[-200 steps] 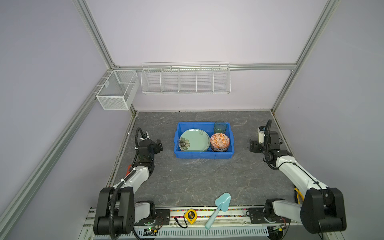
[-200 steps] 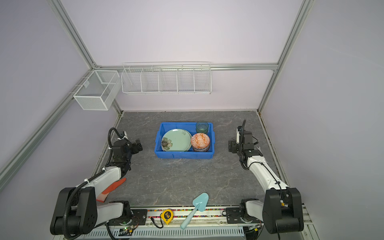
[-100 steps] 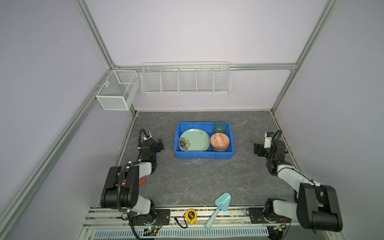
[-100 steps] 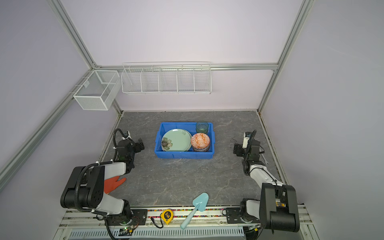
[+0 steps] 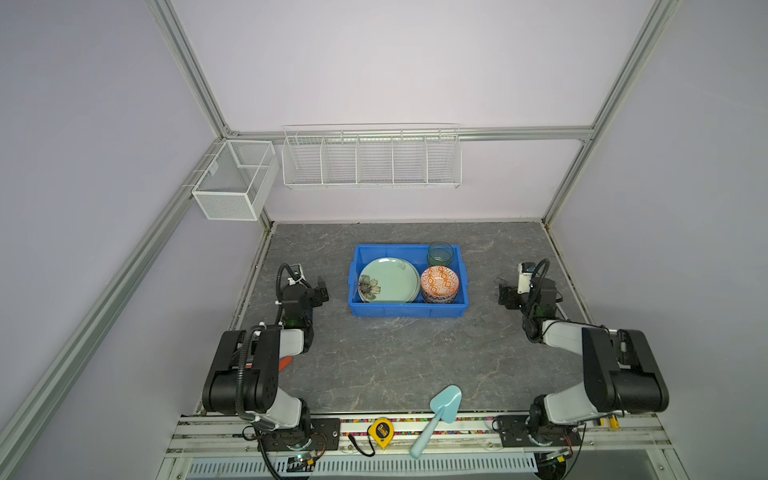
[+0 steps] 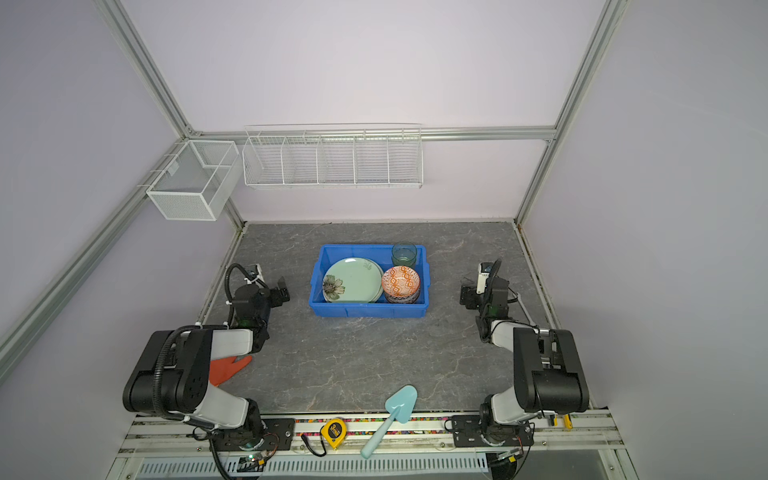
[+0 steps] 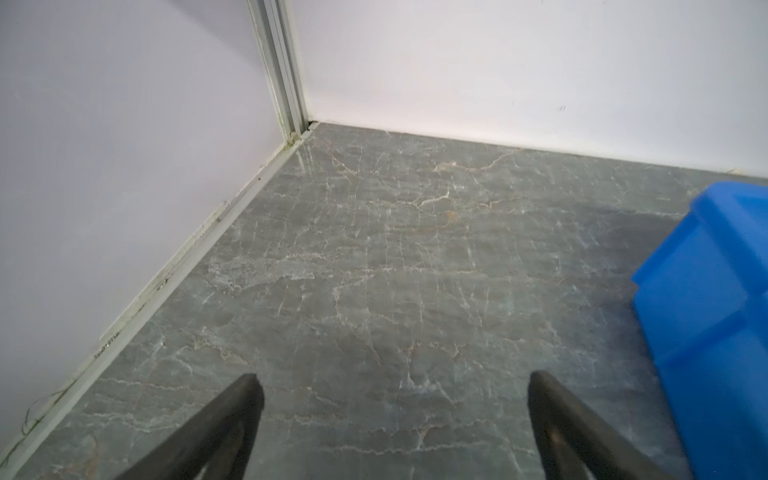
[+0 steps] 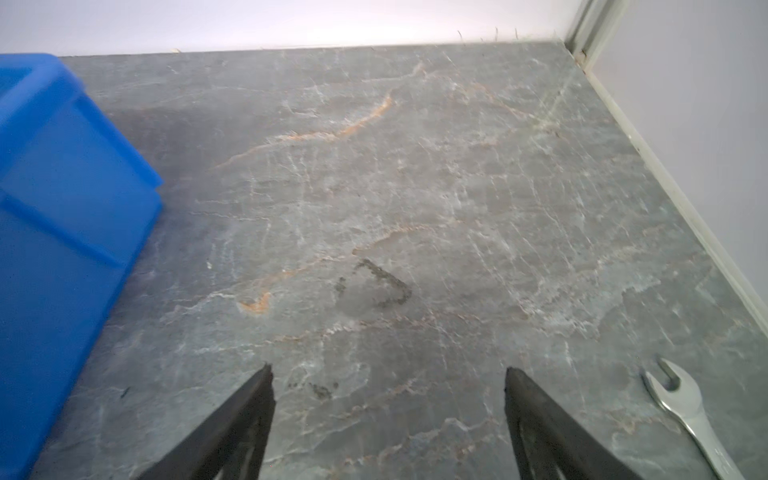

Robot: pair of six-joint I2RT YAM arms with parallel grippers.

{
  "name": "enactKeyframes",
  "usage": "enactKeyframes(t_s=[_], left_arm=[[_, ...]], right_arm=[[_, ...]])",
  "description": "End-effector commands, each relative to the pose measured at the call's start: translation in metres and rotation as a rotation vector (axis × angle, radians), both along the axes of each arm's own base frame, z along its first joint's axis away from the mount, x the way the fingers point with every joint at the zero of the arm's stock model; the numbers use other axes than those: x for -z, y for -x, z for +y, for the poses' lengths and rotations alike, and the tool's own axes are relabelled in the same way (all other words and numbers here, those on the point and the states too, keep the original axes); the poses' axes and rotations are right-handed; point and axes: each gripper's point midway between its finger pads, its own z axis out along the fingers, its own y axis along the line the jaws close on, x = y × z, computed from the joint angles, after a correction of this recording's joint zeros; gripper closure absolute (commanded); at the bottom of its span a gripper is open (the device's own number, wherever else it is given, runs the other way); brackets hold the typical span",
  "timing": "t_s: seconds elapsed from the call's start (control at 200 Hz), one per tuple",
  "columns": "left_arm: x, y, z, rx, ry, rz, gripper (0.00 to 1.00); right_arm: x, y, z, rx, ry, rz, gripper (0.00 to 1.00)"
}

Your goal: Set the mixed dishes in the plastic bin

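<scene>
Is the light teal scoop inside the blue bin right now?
No, in a top view the teal scoop lies at the table's front edge beside the tape measure, well apart from the blue bin.

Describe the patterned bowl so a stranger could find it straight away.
Find the blue bin centred on the grey table. At its right end sits the bowl, beside the mint plate and in front of the teal cup. Only it carries an orange-and-white geometric pattern.
</scene>
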Motion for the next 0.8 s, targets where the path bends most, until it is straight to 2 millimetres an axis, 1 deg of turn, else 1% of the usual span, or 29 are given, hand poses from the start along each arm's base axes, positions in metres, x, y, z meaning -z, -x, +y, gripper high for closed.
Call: enactKeyframes(t_s=[0.0, 0.1, 0.15, 0.48, 0.595, 0.73, 0.755, 0.795], left_arm=[[-0.013, -0.004, -0.001, 0.020, -0.016, -0.062, 0.01], [-0.012, -0.004, -0.001, 0.020, -0.017, -0.064, 0.01], [-0.013, -0.004, -0.001, 0.018, -0.018, -0.070, 0.01], [-0.012, -0.004, -0.001, 0.018, -0.018, -0.068, 0.01], [-0.012, -0.004, -0.001, 0.018, -0.018, -0.068, 0.01], [-0.012, -0.004, -0.001, 0.019, -0.018, -0.069, 0.01], [-0.013, -0.004, -0.001, 0.018, -0.018, -0.069, 0.01], [-0.013, -0.004, -0.001, 0.019, -0.017, -0.070, 0.01]], right_arm=[[-0.012, 0.000, 0.001, -0.011, 0.052, -0.099, 0.12], [-0.008, 0.003, 0.001, -0.011, 0.054, -0.130, 0.12], [-0.009, 0.003, 0.000, -0.006, 0.054, -0.145, 0.12], [-0.007, 0.004, -0.001, -0.019, 0.022, -0.134, 0.12], [-0.010, 0.008, 0.011, -0.057, 0.073, -0.161, 0.12], [-0.010, 0.008, 0.013, -0.066, 0.077, -0.168, 0.12], [-0.010, 0.007, 0.011, -0.056, 0.068, -0.165, 0.12], [-0.009, 0.005, -0.003, 0.012, 0.054, -0.151, 0.12]])
